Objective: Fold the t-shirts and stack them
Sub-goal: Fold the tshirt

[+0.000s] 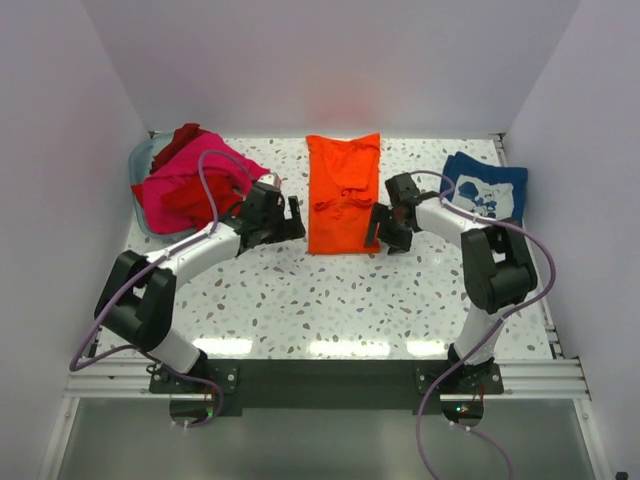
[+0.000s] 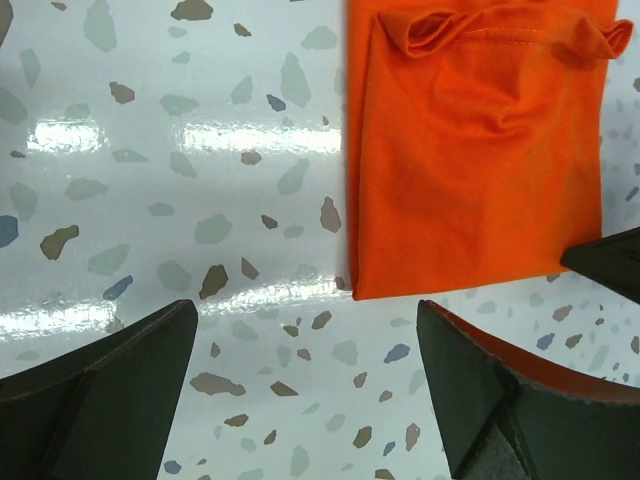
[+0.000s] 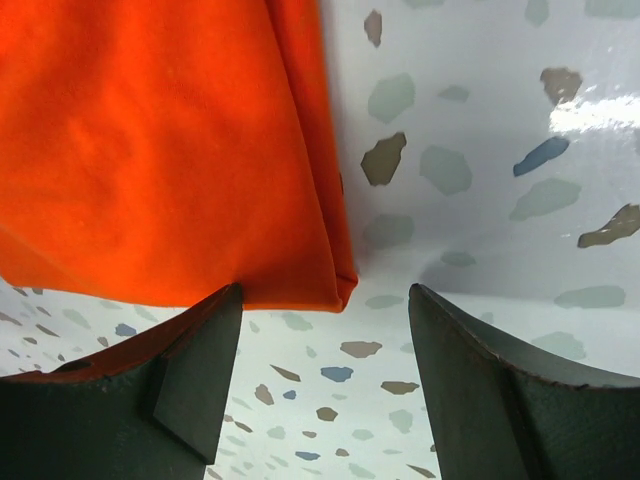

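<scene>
Orange t-shirt (image 1: 343,192), only part of it inside each wrist view

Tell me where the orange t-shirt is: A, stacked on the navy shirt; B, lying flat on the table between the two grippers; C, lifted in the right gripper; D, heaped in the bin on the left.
B: the orange t-shirt lies folded flat on the table, with the open left gripper and right gripper at its near corners.
</scene>
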